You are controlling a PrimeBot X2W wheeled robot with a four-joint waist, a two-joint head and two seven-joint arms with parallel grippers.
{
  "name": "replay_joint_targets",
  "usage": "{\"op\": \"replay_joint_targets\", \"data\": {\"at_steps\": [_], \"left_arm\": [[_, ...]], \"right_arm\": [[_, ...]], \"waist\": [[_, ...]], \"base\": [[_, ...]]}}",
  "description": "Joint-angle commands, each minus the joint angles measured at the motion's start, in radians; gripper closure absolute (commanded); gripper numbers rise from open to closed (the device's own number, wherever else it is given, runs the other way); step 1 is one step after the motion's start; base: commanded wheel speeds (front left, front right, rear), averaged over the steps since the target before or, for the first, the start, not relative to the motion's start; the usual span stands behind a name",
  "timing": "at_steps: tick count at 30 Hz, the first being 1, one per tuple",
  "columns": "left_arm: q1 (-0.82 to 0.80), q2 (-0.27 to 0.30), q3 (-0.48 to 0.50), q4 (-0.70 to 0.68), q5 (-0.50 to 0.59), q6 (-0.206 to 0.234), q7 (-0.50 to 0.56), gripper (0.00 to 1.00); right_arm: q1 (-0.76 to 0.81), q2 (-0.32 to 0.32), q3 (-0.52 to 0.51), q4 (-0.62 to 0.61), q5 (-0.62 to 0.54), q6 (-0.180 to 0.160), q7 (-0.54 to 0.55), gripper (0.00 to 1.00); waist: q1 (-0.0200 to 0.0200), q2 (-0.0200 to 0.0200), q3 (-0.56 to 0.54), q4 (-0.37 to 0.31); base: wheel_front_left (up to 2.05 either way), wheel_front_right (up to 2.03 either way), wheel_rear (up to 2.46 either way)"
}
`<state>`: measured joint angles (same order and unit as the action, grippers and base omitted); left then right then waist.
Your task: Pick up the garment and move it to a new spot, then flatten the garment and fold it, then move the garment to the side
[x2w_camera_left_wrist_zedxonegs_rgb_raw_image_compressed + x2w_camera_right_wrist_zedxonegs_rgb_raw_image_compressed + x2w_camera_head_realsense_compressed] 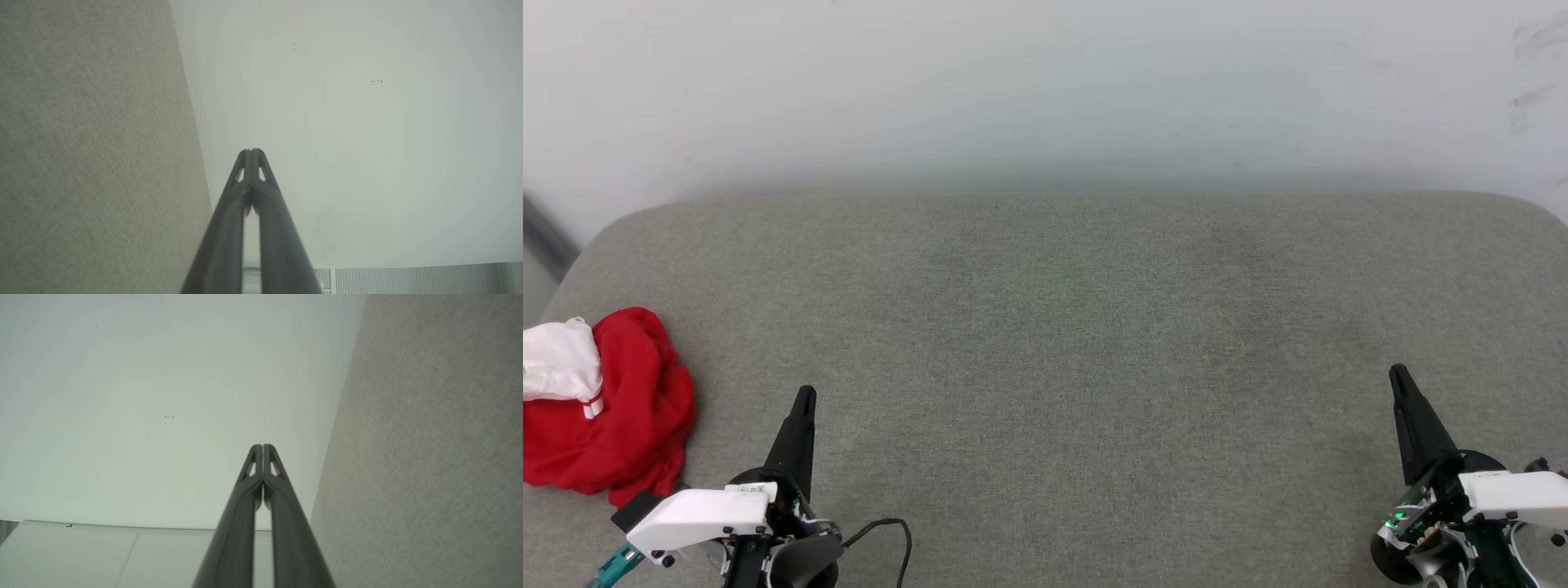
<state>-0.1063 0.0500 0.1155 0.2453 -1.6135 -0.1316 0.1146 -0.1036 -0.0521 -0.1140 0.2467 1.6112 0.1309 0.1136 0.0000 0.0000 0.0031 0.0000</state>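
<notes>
Dark tapered left pincer (805, 395), right pincer (1398, 376), white wrist shells (698, 514), black cable (894, 524)

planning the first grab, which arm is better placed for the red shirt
Left. The left tool sits close beside the crumpled garment on the grey surface; the right tool is far across it. Both tools are shut.

The shirt (613, 416) lay in a heap on the cushion (1062, 327), near the left gripper (805, 394) and to the left of its fingers, at the cushion's left edge. The right gripper (1398, 372) stood well apart at the far right, and both sets of fingers pointed over the cushion toward the wall (1045, 82) behind it. A cable (894, 531) looped just right of the left fingers' base.
</notes>
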Motion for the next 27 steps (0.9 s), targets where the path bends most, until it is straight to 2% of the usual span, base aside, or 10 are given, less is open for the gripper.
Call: {"op": "replay_joint_targets", "data": {"at_steps": [1, 13, 14, 27], "left_arm": [[-0.005, -0.002, 0.002, 0.000, 0.001, -0.002, 0.002, 1.00], [-0.005, -0.002, 0.001, 0.000, 0.001, -0.002, 0.002, 1.00], [0.000, 0.000, 0.000, 0.000, 0.000, 0.000, 0.000, 0.00], [0.009, -0.001, -0.065, -0.023, 0.025, 0.000, -0.054, 0.00]], "right_arm": [[-0.011, 0.004, 0.000, 0.001, 0.004, 0.000, -0.001, 1.00], [-0.011, 0.004, 0.000, 0.001, 0.004, 0.000, -0.001, 1.00], [0.000, 0.000, 0.000, 0.000, 0.000, 0.000, 0.000, 0.00], [0.027, 0.001, 0.023, -0.023, -0.009, 0.000, -0.049, 0.00]], "waist": [[0.0000, 0.0000, 0.000, 0.000], [0.0000, 0.0000, 0.000, 0.000], [0.0000, 0.0000, 0.000, 0.000], [0.0000, 0.0000, 0.001, 0.000]], "base": [[0.00, 0.00, 0.00], [0.00, 0.00, 0.00], [0.00, 0.00, 0.00], [0.00, 0.00, 0.00]]}}
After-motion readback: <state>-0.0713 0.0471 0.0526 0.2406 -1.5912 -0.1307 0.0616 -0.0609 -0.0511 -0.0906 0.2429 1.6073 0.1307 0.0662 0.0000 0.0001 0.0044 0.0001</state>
